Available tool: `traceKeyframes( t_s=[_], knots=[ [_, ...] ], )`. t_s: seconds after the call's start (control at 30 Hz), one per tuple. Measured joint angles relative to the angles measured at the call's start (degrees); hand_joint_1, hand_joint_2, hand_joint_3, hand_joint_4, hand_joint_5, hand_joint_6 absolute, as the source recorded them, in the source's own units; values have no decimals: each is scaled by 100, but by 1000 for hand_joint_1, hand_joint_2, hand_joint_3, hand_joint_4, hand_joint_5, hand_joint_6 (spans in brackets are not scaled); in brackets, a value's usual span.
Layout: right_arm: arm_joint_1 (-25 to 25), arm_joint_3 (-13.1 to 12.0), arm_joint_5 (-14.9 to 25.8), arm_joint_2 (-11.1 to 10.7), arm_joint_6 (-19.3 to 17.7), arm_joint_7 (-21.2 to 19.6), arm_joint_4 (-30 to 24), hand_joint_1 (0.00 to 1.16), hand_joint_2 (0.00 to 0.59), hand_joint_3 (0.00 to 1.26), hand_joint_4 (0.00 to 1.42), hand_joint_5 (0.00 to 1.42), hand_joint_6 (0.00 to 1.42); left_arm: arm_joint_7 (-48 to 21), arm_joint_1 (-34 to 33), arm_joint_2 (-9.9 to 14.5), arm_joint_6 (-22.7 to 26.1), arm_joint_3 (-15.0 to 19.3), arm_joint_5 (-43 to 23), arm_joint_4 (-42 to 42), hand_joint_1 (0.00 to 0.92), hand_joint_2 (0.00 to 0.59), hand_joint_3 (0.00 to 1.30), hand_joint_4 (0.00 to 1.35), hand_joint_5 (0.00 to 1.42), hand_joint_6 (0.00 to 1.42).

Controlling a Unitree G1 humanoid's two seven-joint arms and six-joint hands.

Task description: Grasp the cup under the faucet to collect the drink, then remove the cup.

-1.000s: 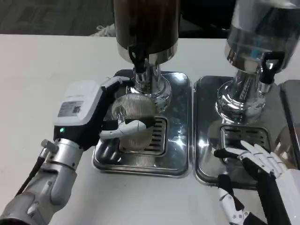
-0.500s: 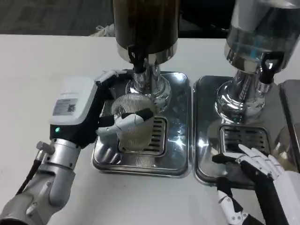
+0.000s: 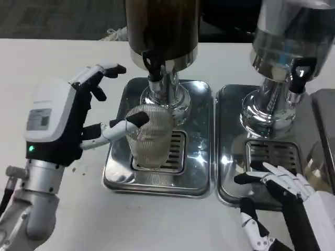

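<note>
Left hand (image 3: 68,123) was starting to pull back from the ribbed clear plastic cup (image 3: 149,137), fingers partly open, holding nothing. Cup stood on steel drip tray (image 3: 201,178), six o'clock of dark dispenser's faucet (image 3: 153,65). Likely released for filling. Right hand (image 3: 293,196) open, idle.

A clear ribbed cup (image 3: 150,137) is seen standing upright on the drain grate (image 3: 175,151) of a steel drip tray (image 3: 199,180). It is placed just below the black faucet (image 3: 153,64) of the dark drink dispenser (image 3: 162,26).

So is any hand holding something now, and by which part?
Nothing is held. The left hand is partly open beside the cup, one fingertip near its rim. The right hand hovers open over the right tray.
</note>
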Motion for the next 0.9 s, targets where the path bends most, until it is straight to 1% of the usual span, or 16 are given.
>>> traceKeyframes(
  t_s=[0.17,0.23,0.33,0.47,0.5,0.63,0.7,0.8,0.83,0.9],
  knots=[
    [-60,35,1,6,-1,-9,65,462,521,441,210,170,105,-128,312,129,-90,278,-195,-408,79,69,438,419,681,959],
    [-82,45,2,2,-1,-22,93,462,521,441,210,170,107,-230,462,208,-156,473,-302,-673,68,71,438,409,649,949],
    [-101,58,2,6,-1,-44,95,462,521,441,211,170,108,-441,690,257,-230,748,-561,-1026,75,70,438,389,582,868],
    [-133,84,0,29,-1,-64,96,462,521,441,211,170,109,-686,961,339,-243,1115,-713,-1466,79,71,424,375,558,823],
    [-149,88,-1,36,-1,-69,96,462,521,441,211,170,109,-769,1067,393,-248,1263,-738,-1574,79,71,422,374,557,822],
    [-168,93,1,47,-1,-95,100,462,521,441,211,170,110,-924,1368,481,-252,1661,-894,-1699,79,71,418,371,556,820],
    [-184,96,3,48,-1,-96,110,462,521,441,211,171,111,-983,1474,488,-253,1771,-894,-1703,79,71,412,368,548,800],
    [-220,100,12,42,-1,-96,122,462,521,441,211,172,112,-1093,1523,488,-269,1840,-922,-1702,72,73,403,346,509,775],
    [-240,102,14,38,-1,-96,123,462,521,442,211,172,112,-1159,1532,488,-340,1874,-981,-1690,68,73,394,330,483,746],
    [-276,103,21,28,-1,-96,128,462,521,442,211,172,112,-1332,1530,488,-597,1941,-1294,-1645,50,85,360,264,383,594]
  ],
)
